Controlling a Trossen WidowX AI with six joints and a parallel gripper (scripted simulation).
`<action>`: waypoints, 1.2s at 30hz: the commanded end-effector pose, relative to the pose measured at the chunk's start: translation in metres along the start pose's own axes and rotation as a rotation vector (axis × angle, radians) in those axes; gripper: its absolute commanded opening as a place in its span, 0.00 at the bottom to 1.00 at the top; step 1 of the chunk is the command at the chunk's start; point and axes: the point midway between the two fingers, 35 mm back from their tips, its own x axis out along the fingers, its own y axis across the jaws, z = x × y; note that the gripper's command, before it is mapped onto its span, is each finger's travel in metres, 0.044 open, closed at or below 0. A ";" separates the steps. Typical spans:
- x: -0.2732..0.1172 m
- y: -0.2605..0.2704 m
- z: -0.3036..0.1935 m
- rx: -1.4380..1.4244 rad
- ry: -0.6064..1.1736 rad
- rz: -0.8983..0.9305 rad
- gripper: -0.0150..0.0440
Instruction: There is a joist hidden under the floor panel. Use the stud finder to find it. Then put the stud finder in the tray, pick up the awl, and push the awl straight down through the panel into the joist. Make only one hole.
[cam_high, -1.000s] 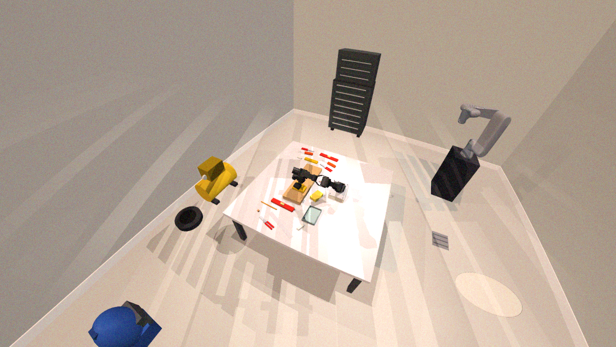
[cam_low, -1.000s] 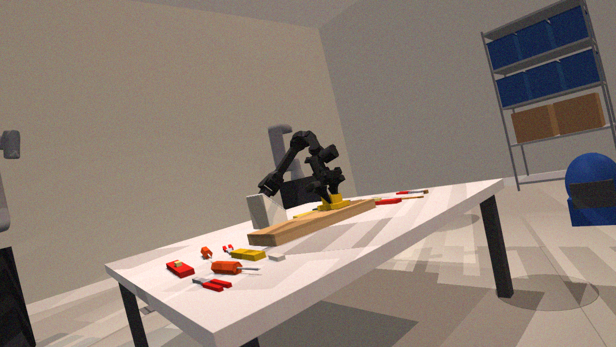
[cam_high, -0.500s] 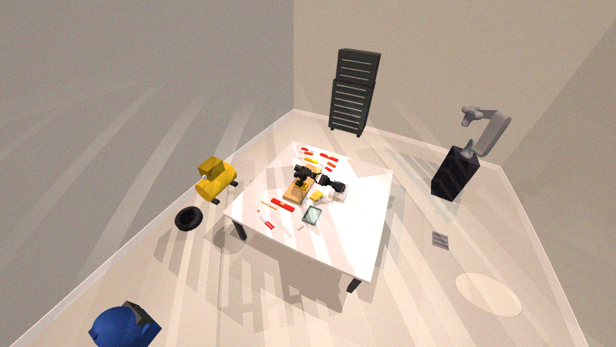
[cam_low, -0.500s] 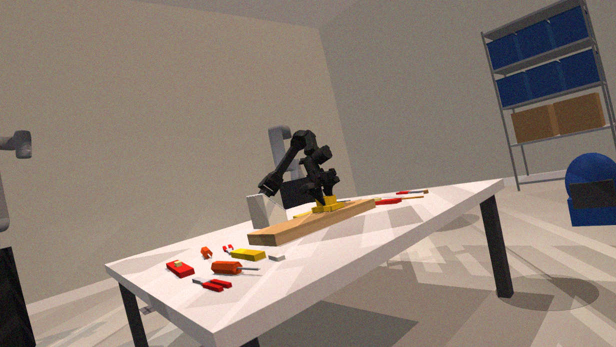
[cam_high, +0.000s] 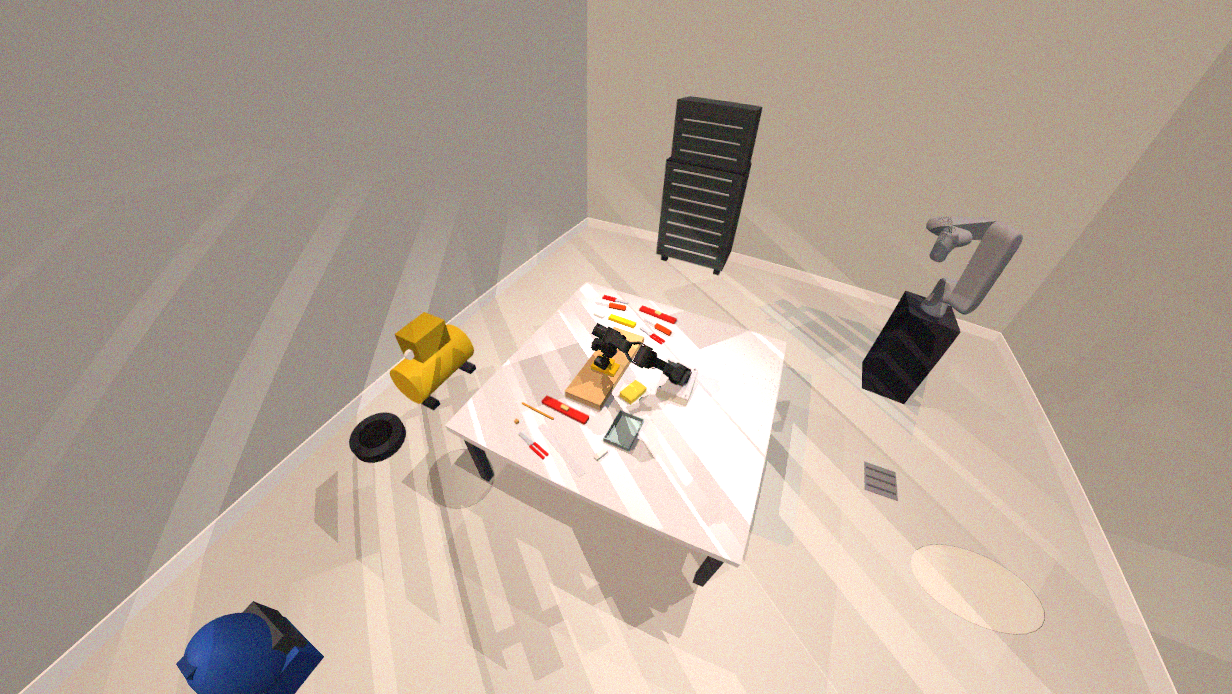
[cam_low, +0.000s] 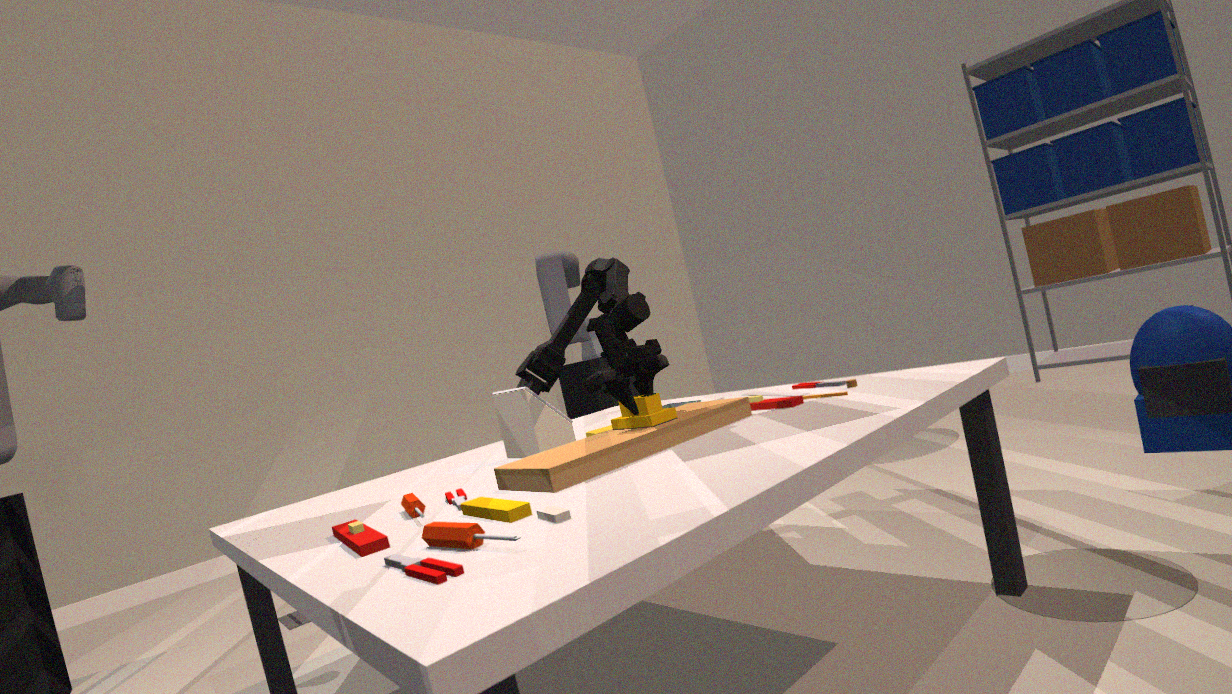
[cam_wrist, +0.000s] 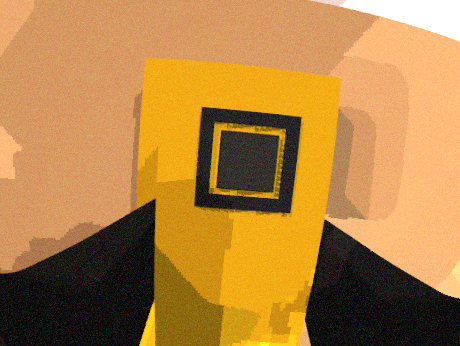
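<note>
The yellow stud finder (cam_high: 611, 368) (cam_low: 643, 412) (cam_wrist: 239, 242) lies flat on the wooden floor panel (cam_high: 588, 390) (cam_low: 594, 448) (cam_wrist: 73, 109), about the middle of its length. Its dark square window (cam_wrist: 247, 160) shows no light. My gripper (cam_high: 607, 362) (cam_low: 636, 398) (cam_wrist: 232, 211) points down and is shut on the stud finder, with a black finger on each side. The shallow grey tray (cam_high: 624, 430) sits on the table beside the panel's near end. A thin orange tool (cam_high: 537, 410), which may be the awl, lies on the table past the red level.
A red level (cam_high: 565, 409) and a yellow block (cam_high: 632, 392) lie close to the panel. Several red and yellow tools (cam_high: 642, 314) (cam_low: 448, 534) lie at the table's far end. The arm's white base block (cam_low: 521, 422) stands beside the panel.
</note>
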 end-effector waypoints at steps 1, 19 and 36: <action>0.000 -0.011 0.000 0.001 0.000 -0.002 0.25; 0.000 -0.051 0.000 0.000 0.000 -0.004 0.25; -0.001 -0.089 0.000 -0.001 -0.001 -0.006 0.25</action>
